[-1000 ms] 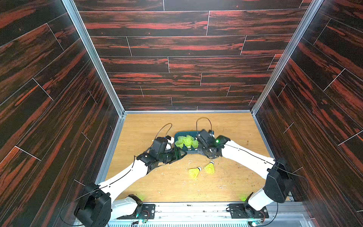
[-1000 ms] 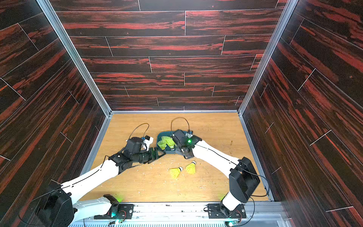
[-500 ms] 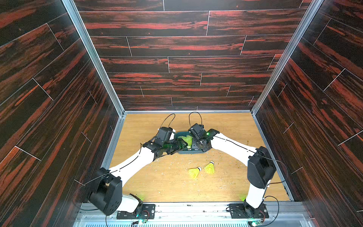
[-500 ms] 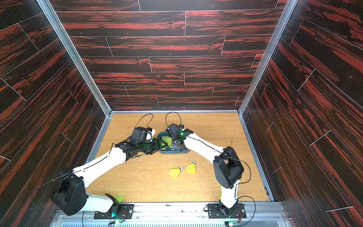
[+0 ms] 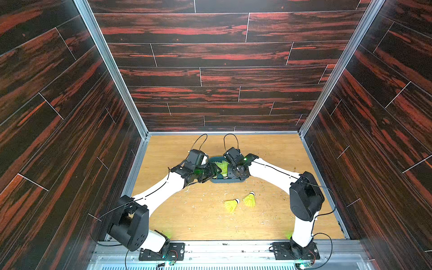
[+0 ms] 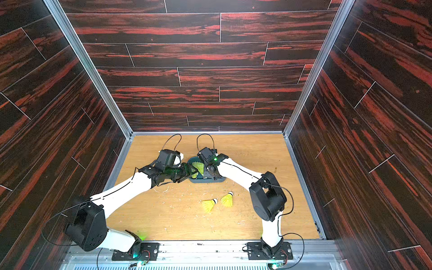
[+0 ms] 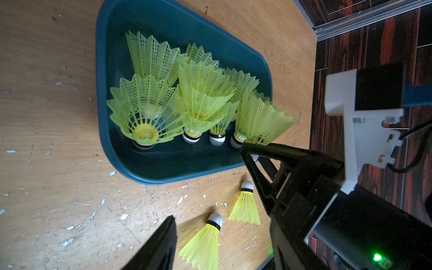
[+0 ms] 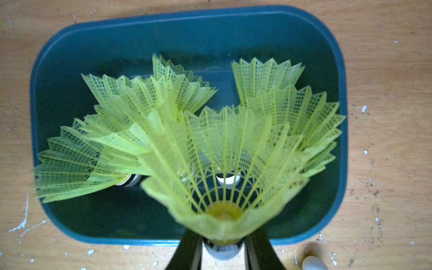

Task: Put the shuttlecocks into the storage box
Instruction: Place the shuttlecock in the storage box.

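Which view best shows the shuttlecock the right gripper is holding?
The right wrist view: the held shuttlecock fills the frame, its cork pinched between the fingers over the storage box. The left wrist view shows it side-on at the box's edge. Both top views show only small yellow patches between the arms.

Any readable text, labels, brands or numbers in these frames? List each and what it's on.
No legible text in any view.
Dark band on one shuttlecock in the box: faint light marks in the left wrist view, too small to read.
The storage box: no label or print visible.
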`<action>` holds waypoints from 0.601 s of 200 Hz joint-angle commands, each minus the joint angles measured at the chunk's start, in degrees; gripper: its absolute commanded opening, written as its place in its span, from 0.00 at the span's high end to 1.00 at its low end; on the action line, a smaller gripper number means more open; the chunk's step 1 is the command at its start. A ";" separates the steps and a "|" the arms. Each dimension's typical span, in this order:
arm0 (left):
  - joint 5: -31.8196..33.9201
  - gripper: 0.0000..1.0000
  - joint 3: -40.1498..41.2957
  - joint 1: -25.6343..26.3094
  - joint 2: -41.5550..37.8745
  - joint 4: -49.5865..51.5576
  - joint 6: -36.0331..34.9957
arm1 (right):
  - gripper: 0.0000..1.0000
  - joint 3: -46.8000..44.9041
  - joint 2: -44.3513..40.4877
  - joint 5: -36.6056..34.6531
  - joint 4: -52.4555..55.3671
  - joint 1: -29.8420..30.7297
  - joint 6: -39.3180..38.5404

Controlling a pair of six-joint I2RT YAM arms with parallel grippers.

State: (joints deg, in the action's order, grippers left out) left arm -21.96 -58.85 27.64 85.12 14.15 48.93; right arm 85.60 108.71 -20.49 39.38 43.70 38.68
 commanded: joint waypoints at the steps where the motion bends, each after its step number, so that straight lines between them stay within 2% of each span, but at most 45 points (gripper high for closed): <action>1: -0.31 0.33 -1.58 -0.22 0.81 1.18 -0.50 | 0.73 -0.16 1.27 0.61 0.19 0.00 -0.41; 30: -0.63 0.33 -1.44 -0.22 0.92 1.17 -0.67 | 0.68 -1.39 0.28 0.35 0.07 0.14 -0.19; 56: -0.73 0.33 -1.28 -0.24 0.86 1.27 -0.76 | 0.53 -1.49 -0.45 -0.13 0.48 0.15 -0.27; 83: -0.74 0.33 -1.41 -0.22 0.83 1.30 -0.85 | 0.43 -1.02 -1.16 -0.65 1.22 0.10 -0.55; 120: -0.64 0.33 -1.50 -0.22 0.67 1.63 -0.97 | 0.41 -0.57 -2.63 -0.64 2.56 0.15 -0.49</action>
State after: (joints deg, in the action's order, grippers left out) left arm -22.39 -58.92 27.64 86.13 14.74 48.88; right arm 84.73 108.49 -20.58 39.97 43.70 38.35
